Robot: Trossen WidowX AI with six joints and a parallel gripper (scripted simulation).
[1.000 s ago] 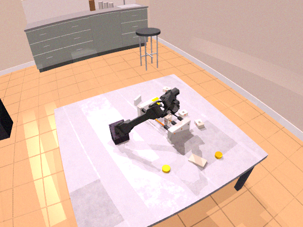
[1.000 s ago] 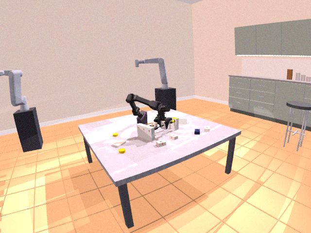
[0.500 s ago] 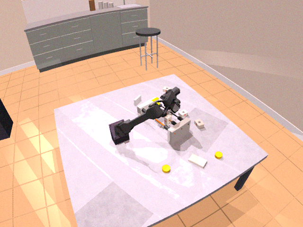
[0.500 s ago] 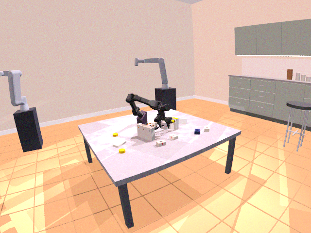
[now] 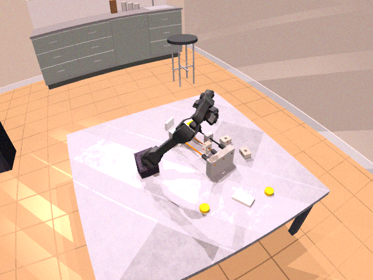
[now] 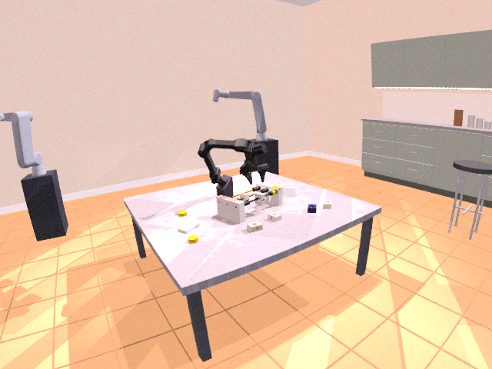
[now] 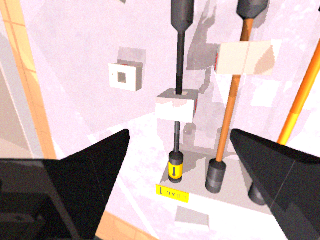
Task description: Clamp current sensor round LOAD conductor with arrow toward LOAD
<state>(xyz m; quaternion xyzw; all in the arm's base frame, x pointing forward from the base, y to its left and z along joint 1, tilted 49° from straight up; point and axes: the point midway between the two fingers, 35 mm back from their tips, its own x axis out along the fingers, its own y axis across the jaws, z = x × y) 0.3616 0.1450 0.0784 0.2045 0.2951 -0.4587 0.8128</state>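
Observation:
A pale sensor block (image 5: 208, 136) (image 6: 260, 198) (image 7: 175, 107) sits round the black conductor (image 7: 179, 55). Its halves look shut; the latch cannot be made out. A red mark shows on its right side in the wrist view, but its direction is unclear. Beyond it, the conductor has a yellow band (image 7: 175, 171) above a yellow label (image 7: 172, 193) whose lettering is too blurred to read. My gripper (image 6: 256, 181) (image 7: 179, 133) is open and empty, raised above the conductors and clear of the sensor. Another pale block (image 5: 206, 147) (image 6: 243, 197) (image 7: 245, 57) sits on the brown conductor (image 7: 229, 110).
The conductors run between upright panels, the nearer one (image 5: 221, 163) (image 6: 231, 210) being grey-white. Loose pale blocks (image 5: 225, 140) (image 5: 245, 151) (image 6: 274, 217) (image 6: 254, 227) lie beside them. A blue block (image 6: 311, 207), yellow discs (image 5: 204, 207) (image 5: 268, 191) and a white slab (image 5: 243, 198) (image 6: 188, 227) also lie on the table.

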